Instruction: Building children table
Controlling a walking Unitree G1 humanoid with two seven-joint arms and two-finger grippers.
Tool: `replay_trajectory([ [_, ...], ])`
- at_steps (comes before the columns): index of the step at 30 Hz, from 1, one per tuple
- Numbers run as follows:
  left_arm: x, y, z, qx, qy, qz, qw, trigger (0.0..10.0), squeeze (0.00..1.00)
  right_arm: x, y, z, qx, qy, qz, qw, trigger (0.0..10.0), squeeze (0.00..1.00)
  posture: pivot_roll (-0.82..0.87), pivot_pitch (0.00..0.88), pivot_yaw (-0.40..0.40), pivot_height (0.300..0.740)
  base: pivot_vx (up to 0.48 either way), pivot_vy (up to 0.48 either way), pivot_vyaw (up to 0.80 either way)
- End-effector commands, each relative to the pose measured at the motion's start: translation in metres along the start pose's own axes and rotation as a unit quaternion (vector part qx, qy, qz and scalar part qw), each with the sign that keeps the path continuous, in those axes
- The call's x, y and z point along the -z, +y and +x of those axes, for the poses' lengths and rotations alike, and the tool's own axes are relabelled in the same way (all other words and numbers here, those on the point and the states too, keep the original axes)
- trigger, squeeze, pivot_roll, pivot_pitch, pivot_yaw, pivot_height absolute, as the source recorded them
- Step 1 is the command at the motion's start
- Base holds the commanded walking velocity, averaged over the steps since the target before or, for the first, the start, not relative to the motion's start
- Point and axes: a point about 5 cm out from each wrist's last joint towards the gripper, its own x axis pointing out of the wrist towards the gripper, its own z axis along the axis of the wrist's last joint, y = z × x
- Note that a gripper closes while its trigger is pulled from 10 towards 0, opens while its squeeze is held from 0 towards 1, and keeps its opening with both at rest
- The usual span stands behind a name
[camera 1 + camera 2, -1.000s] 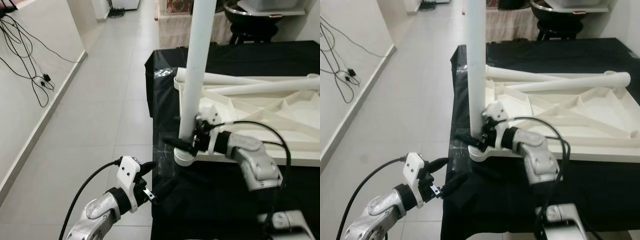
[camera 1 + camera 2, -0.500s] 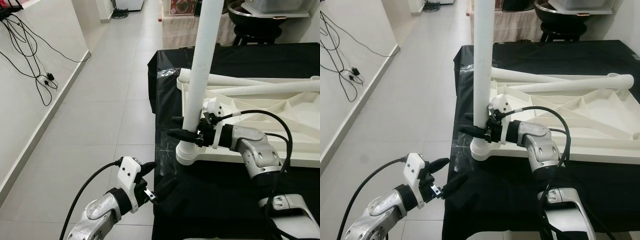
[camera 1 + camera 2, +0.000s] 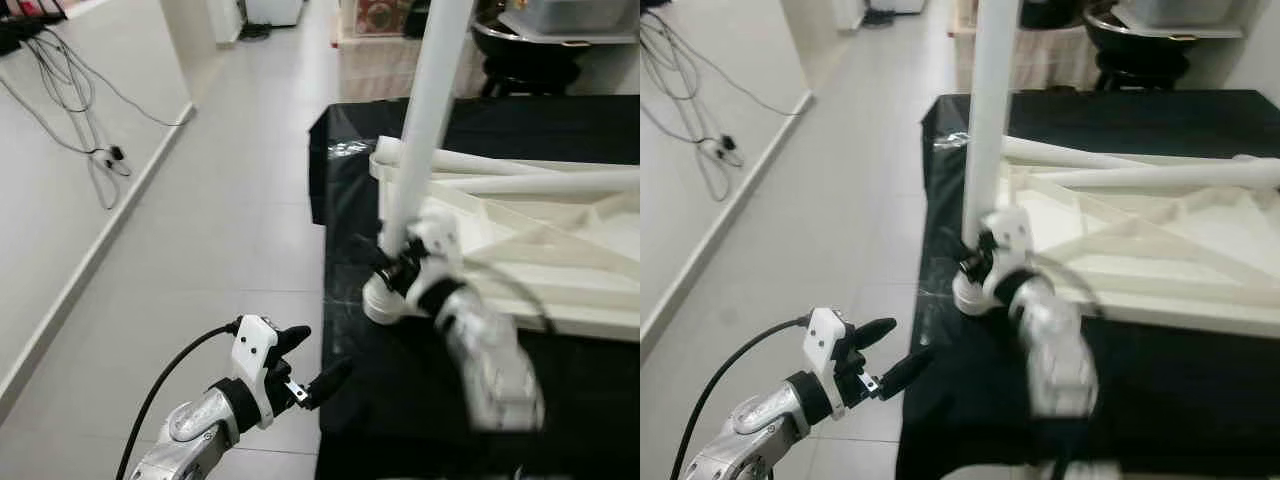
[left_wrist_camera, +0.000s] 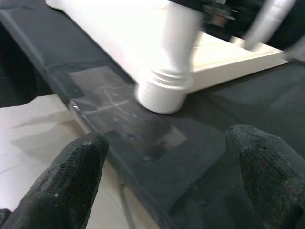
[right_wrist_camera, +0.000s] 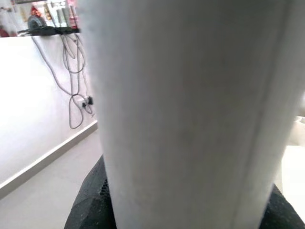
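Black-draped table (image 3: 560, 110) carries upturned white plastic tabletop (image 3: 570, 260); upright white tube leg (image 3: 425, 120), top cropped, clasped by blurred right gripper (image 3: 392, 268); left gripper (image 3: 312, 362) spread wide alongside.

Black-draped table (image 3: 400, 400) bears, seemingly, tabletop (image 3: 560, 270).

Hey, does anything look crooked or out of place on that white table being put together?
The upright white leg leans slightly instead of standing straight from its round corner socket on the upside-down white tabletop. The right gripper is at its base. Two more white legs lie loose across the tabletop.
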Motion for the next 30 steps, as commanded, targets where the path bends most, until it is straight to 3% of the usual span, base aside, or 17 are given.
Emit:
replay_trajectory([
  [1,0.001,0.001,-0.001,0.007,0.005,-0.006,1.0,10.0,0.0,0.027,-0.003,-0.006,0.013,0.071,0.003,0.997,0.0,0.0,-0.08,0.161,0.064,0.74,0.0,0.0,0.0],
  [7,0.001,0.003,0.0,0.007,0.006,-0.006,1.0,10.0,0.0,0.026,-0.007,0.005,0.019,0.068,0.007,0.997,0.0,0.0,-0.07,0.152,0.061,0.74,0.0,0.0,0.0],
  [8,0.001,0.004,0.0,0.002,0.004,-0.004,1.0,10.0,0.0,0.026,-0.005,0.008,0.017,0.07,0.004,0.997,3.6,0.0,-0.07,0.148,0.064,0.74,0.0,0.0,0.0],
  [9,0.001,0.006,0.0,-0.001,0.004,-0.002,1.0,10.0,0.0,0.022,0.001,0.012,-0.016,0.058,0.019,0.998,10.0,0.0,-0.05,0.144,0.064,0.74,0.0,0.0,0.0],
  [10,0.001,0.006,0.0,-0.001,0.004,-0.002,1.0,10.0,0.0,0.022,0.001,0.012,-0.016,0.058,0.019,0.998,10.0,0.0,-0.05,0.144,0.064,0.74,0.0,0.0,0.0],
  [11,0.001,0.006,0.0,-0.002,0.005,-0.001,1.0,10.0,0.0,0.016,0.005,0.017,-0.059,0.045,0.036,0.997,10.0,1.0,-0.05,0.144,0.065,0.74,0.0,0.0,0.0],
  [14,0.001,0.006,0.0,-0.002,0.006,0.0,1.0,10.0,0.0,0.012,0.007,0.02,-0.089,0.035,0.047,0.994,10.0,1.0,-0.05,0.144,0.065,0.74,0.0,0.0,0.0],
  [16,0.001,0.006,0.0,0.0,0.008,0.001,1.0,10.0,0.0,-0.004,0.006,0.025,-0.181,0.016,0.043,0.982,10.0,1.0,-0.05,0.135,0.063,0.74,0.0,0.0,0.0],
  [17,0.001,0.005,0.001,0.001,0.008,0.001,1.0,10.0,0.0,-0.011,0.001,0.028,-0.22,0.012,0.026,0.975,10.0,0.93,-0.04,0.135,0.063,0.74,0.0,0.0,0.0],
  [18,0.001,0.004,0.002,0.002,0.009,0.001,1.0,10.0,0.0,-0.017,-0.004,0.03,-0.255,0.013,0.018,0.967,10.0,0.0,-0.04,0.135,0.057,0.74,0.0,0.0,0.0],
  [20,0.001,0.004,0.002,0.002,0.009,0.001,1.0,10.0,0.0,-0.017,-0.004,0.03,-0.255,0.013,0.018,0.967,10.0,0.0,-0.04,0.135,0.057,0.74,0.0,0.0,0.0],
  [23,0.002,0.002,0.003,0.002,0.009,0.003,1.0,10.0,0.0,-0.023,-0.01,0.033,-0.367,0.032,-0.027,0.929,10.0,0.0,-0.03,0.132,0.053,0.74,0.0,0.0,0.0],
  [24,0.002,0.002,0.003,0.002,0.009,0.003,1.0,10.0,0.0,-0.023,-0.01,0.033,-0.367,0.032,-0.027,0.929,10.0,0.0,-0.03,0.132,0.053,0.74,0.0,0.0,0.0],
  [25,0.002,0.001,0.003,0.002,0.01,0.007,1.0,10.0,0.0,-0.023,-0.01,0.033,-0.407,0.045,-0.032,0.912,10.0,0.0,-0.02,0.128,0.05,0.74,0.0,0.0,0.0],
  [26,0.002,0.001,0.003,0.002,0.01,0.007,1.0,10.0,0.0,-0.023,-0.01,0.033,-0.407,0.045,-0.032,0.912,10.0,0.0,-0.02,0.128,0.05,0.74,0.0,0.0,0.0],
  [28,0.003,0.0,0.004,0.001,0.014,0.02,1.0,10.0,0.0,-0.019,-0.012,0.036,-0.441,0.063,-0.046,0.894,10.0,0.0,0.0,0.119,0.043,0.74,0.0,0.0,0.0],
  [30,0.003,-0.001,0.004,0.0,0.016,0.028,0.999,10.0,0.0,-0.017,-0.013,0.038,-0.447,0.07,-0.05,0.89,10.0,0.0,0.0,0.117,0.04,0.74,0.0,0.0,0.0],
])
